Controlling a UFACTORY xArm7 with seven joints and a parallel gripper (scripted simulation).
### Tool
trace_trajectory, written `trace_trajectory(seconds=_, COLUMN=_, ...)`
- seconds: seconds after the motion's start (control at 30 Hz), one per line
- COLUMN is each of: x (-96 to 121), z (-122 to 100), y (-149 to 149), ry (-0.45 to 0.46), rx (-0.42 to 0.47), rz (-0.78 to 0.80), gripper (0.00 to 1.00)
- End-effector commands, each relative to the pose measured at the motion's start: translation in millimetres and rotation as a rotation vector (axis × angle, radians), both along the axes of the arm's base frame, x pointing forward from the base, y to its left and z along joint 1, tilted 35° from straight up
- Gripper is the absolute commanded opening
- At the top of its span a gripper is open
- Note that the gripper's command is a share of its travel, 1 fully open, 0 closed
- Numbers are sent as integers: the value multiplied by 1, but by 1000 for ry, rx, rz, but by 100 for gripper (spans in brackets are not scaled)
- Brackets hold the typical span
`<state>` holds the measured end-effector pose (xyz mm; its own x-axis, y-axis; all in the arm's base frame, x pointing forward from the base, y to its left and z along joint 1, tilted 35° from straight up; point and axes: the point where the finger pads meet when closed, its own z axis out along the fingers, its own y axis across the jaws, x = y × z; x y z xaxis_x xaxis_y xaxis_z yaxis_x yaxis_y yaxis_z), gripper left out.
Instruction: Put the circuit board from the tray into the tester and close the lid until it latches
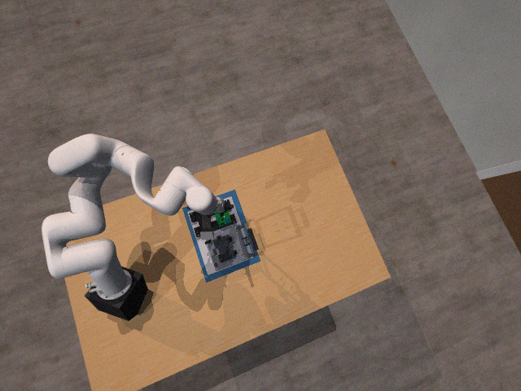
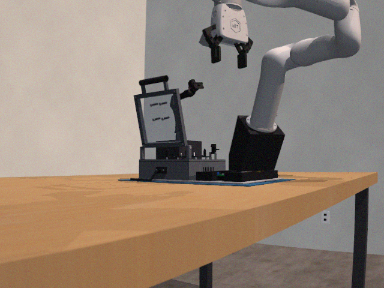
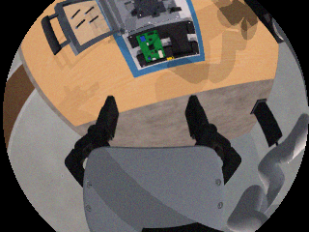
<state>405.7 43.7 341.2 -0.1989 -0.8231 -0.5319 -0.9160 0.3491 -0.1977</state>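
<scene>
The green circuit board (image 1: 222,218) (image 3: 151,45) lies face up in one pocket of the black tray (image 2: 252,176); the other pocket is empty. A small white part, seemingly its connector, shows at the board's end away from the tester. The grey tester (image 1: 222,248) (image 2: 164,170) stands beside the tray. Its lid (image 2: 182,123) (image 3: 93,43) stands open, tilted back, with the black handle (image 2: 153,80) (image 3: 50,35) at its outer edge. My gripper (image 2: 229,64) (image 3: 152,103) is open and empty, high above the tray. The locating pins cannot be made out.
Tester and tray stand on a blue-edged mat (image 2: 248,185) (image 3: 126,58) on the wooden table (image 1: 344,252) (image 2: 123,223). The raised lid stands higher than the rest of the tester. The arm's black base (image 1: 121,298) (image 2: 257,149) stands at one end of the table.
</scene>
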Motion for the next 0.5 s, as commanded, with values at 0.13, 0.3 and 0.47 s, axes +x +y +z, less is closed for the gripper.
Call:
trace_trajectory(seconds=0.13, x=0, z=1, y=-1, ry=108, rx=84, rz=-206, gripper=100)
trace_trajectory(seconds=0.3, x=0, z=1, y=-1, ry=182, rx=142, rz=-342, gripper=100)
trace_trajectory(seconds=0.47, x=0, z=1, y=-1, ry=249, rx=194, rz=-465, gripper=100)
